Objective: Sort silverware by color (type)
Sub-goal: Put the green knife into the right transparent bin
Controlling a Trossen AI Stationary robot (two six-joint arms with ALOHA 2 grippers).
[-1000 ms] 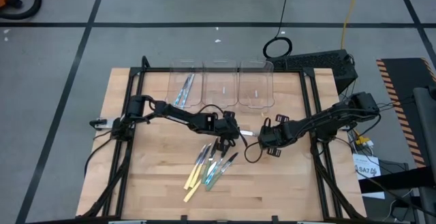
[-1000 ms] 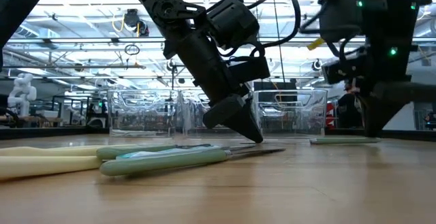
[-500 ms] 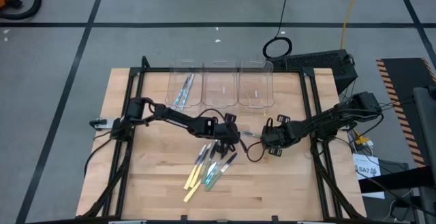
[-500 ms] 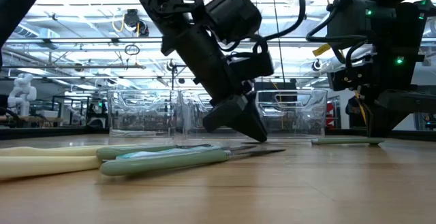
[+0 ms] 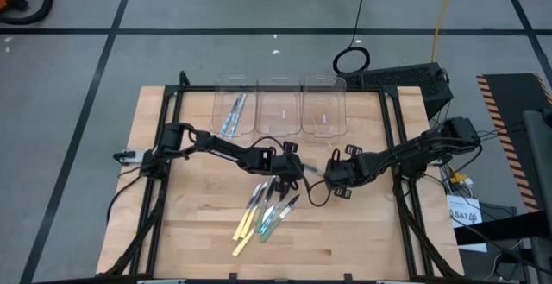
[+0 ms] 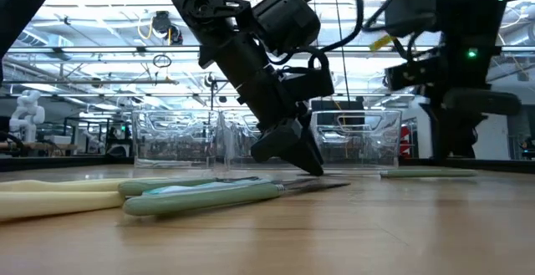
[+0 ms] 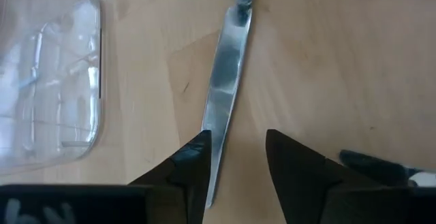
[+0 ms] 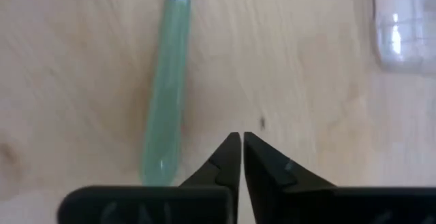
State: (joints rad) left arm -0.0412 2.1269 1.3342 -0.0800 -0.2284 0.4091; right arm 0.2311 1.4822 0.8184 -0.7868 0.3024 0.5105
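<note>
Your left pincer (image 7: 235, 159) stands apart astride the knife (image 7: 225, 81); right pincer (image 8: 242, 157) nearly shut beside it. Collision risk at frame centre.

Three clear bins (image 5: 279, 106) line up beyond the two grippers, left gripper (image 5: 297, 170) and right gripper (image 5: 331, 177). One green-handled knife (image 5: 312, 171) lies between them. Just near of the left gripper, a pile of utensils (image 5: 266, 211), perhaps six, overlapping too much for certainty. Two or so blue ones (image 5: 233, 115) sit in the far bin.
</note>
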